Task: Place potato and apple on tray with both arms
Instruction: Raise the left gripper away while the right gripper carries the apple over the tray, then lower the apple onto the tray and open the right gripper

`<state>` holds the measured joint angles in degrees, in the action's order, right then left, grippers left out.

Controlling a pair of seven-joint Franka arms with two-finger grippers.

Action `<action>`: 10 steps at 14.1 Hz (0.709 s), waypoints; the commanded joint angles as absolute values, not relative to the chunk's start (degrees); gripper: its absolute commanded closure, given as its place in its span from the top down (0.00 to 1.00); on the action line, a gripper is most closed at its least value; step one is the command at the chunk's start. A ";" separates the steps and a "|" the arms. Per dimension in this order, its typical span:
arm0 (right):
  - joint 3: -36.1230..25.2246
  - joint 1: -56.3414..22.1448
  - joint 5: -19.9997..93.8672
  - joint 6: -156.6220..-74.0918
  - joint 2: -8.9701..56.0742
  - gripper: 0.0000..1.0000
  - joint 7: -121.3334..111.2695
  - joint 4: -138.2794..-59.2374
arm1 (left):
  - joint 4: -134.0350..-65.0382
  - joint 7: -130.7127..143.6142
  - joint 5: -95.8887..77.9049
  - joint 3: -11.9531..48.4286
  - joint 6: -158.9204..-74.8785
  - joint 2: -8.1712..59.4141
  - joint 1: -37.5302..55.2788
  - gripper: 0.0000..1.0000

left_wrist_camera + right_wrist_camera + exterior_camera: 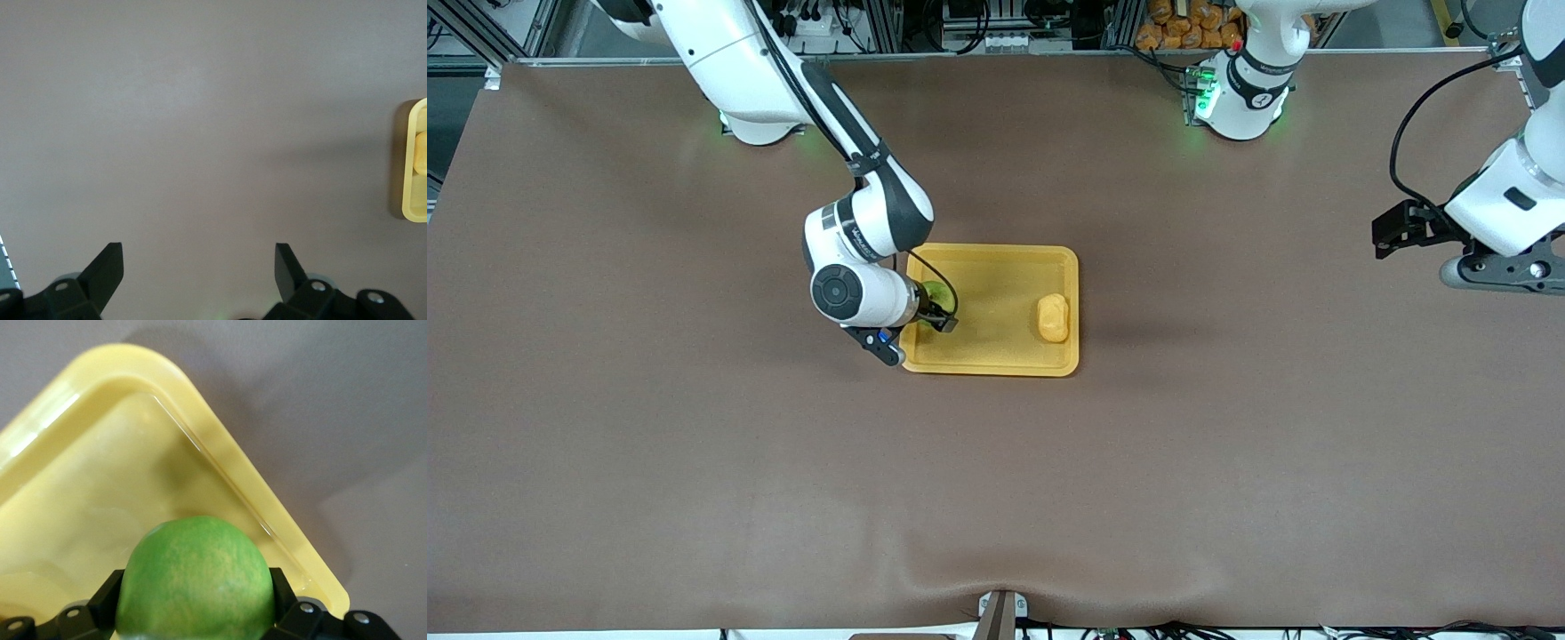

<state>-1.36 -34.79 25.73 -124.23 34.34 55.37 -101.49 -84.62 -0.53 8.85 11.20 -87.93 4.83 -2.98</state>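
The yellow tray (996, 253) lies mid-table. The orange-yellow potato (1053, 317) rests in it at the end toward the left arm; the left wrist view catches the potato (421, 153) and the tray's rim (412, 193) at its edge. My right gripper (935, 308) is shut on the green apple (935, 291), low over the tray's end toward the right arm. In the right wrist view the apple (197, 567) fills the right gripper (195, 600) above the tray's corner (220, 447). My left gripper (1494, 277) waits open and empty over bare table, as the left gripper (198, 257) shows in its own view.
A brown mat (694, 444) covers the whole table. The tray's middle (996, 311) between apple and potato is bare. Orange items (1192, 22) are stacked off the table near the left arm's base.
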 commanded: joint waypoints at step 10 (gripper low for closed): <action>-2.02 -36.65 26.10 -124.55 36.04 1.00 59.15 -100.20 | -91.31 -0.18 4.48 7.47 -86.75 -3.95 -0.80 1.00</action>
